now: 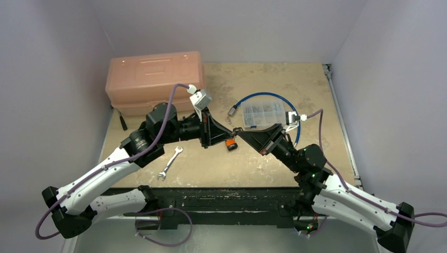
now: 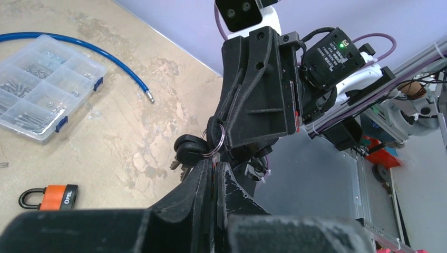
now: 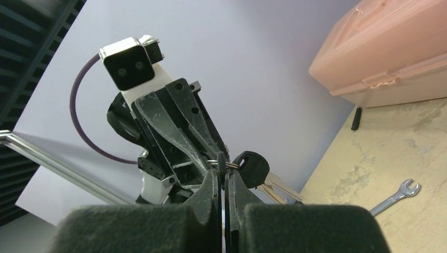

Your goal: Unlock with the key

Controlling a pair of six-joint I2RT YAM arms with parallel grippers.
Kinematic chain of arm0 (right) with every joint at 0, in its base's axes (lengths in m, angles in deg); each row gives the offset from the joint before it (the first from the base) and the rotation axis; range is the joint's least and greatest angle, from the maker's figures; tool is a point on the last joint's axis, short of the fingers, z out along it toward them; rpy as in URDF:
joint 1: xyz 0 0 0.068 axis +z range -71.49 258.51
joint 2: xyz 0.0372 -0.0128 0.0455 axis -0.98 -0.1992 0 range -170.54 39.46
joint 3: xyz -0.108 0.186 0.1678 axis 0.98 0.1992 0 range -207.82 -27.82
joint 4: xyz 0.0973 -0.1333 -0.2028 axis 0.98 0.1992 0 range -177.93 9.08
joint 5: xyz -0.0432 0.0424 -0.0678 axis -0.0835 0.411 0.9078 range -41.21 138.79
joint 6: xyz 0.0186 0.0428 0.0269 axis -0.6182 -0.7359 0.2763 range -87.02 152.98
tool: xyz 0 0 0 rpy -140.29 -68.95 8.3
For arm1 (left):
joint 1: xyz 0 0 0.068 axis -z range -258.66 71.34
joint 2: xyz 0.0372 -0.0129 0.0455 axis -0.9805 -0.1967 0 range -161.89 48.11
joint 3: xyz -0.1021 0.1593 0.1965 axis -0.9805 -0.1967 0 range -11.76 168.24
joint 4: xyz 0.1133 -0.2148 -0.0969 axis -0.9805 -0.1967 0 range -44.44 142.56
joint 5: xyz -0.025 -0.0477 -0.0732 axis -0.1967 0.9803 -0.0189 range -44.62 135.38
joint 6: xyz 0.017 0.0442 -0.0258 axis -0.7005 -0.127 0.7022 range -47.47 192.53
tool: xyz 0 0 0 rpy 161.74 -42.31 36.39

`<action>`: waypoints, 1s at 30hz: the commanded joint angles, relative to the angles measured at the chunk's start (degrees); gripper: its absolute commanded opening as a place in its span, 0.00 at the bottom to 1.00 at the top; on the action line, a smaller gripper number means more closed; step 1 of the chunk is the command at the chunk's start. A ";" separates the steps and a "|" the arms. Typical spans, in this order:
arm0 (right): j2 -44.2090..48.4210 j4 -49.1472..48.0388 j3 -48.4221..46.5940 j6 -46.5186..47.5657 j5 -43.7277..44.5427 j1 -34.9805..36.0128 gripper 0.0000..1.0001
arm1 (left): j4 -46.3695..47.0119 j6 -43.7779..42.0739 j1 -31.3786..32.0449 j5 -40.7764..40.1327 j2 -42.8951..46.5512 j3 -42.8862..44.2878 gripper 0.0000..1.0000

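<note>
Keys [image 2: 191, 150] held midair; padlock [image 2: 50, 196] not yet opened.
Left gripper [image 2: 214, 171] and right gripper [image 3: 223, 174] both pinched the keys; padlock lay at 6 o'clock beneath, shackle closed.

Table [image 1: 253, 166] with padlock [image 1: 231, 144], wrench [image 1: 169, 163], toolbox [image 1: 153, 79]

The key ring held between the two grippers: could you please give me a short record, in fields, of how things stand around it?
key ring: off the table, pinched where the two grippers meet
keys: black-headed, hanging from the ring
left gripper: jaws shut on the ring
right gripper: jaws shut on the ring
padlock: orange, lying on the table, shackle looks closed, no key in it
nearby: parts organizer, blue cable, wrench, pink toolbox
</note>
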 commanded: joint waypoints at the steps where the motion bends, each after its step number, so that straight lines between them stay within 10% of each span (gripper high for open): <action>1: -0.19 0.71 -2.43 0.53 1.11 0.25 0.00 | 4.56 1.77 0.04 -0.19 -0.42 -0.16 0.00; 2: -0.02 4.66 -3.67 1.04 2.62 0.25 0.03 | 3.69 1.81 0.08 -0.57 -0.63 0.25 0.00; 5: -0.67 23.67 -10.49 4.04 9.54 0.27 0.60 | -4.94 1.06 0.04 -4.18 -2.18 3.47 0.00; 7: -1.95 36.78 -15.64 5.26 15.02 0.25 0.72 | -12.42 0.06 -0.05 -5.75 -3.91 5.21 0.00; 16: -9.10 62.40 -28.88 10.40 25.47 0.25 0.71 | -28.06 -1.53 -0.05 -7.28 -5.76 2.46 0.00; 30: -27.32 65.78 -41.44 28.93 -7.90 -1.70 0.77 | -37.05 -12.60 0.33 2.77 -6.06 2.20 0.00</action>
